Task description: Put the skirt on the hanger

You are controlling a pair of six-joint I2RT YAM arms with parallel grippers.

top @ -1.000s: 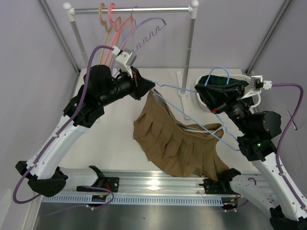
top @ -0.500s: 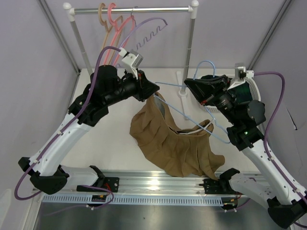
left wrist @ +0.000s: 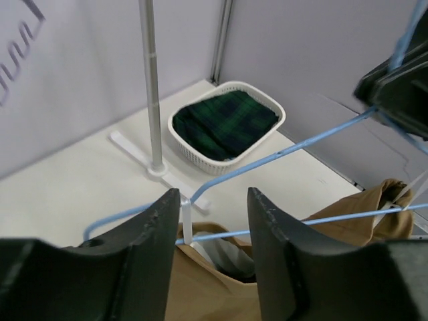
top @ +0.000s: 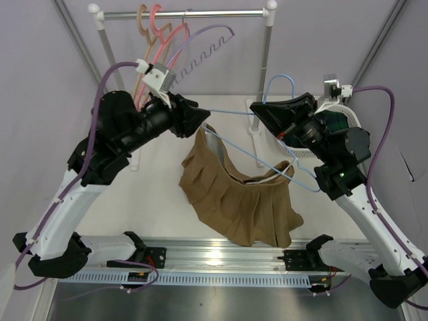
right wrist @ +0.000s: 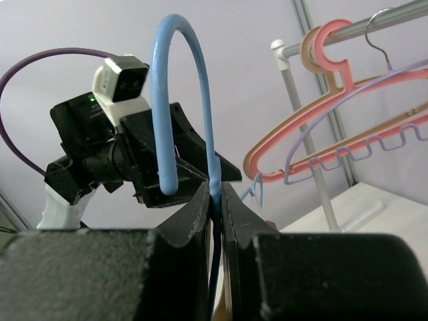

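Skirt on the hanger, below the rail

Below and in front of the clothes rail, the skirt hangs by its waistband from the hanger. Nearer the rail's right post, the right gripper pinches the hanger's neck. The left gripper stands half wide, the hanger's arm loose between its jaws. It should back straight out, snagging neither hanger nor cloth.

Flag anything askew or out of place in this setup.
The skirt hangs lopsided on the blue hanger: one corner high by the left claw, the rest sagging bunched. The hanger is tilted, its hook pinched in the right claw.
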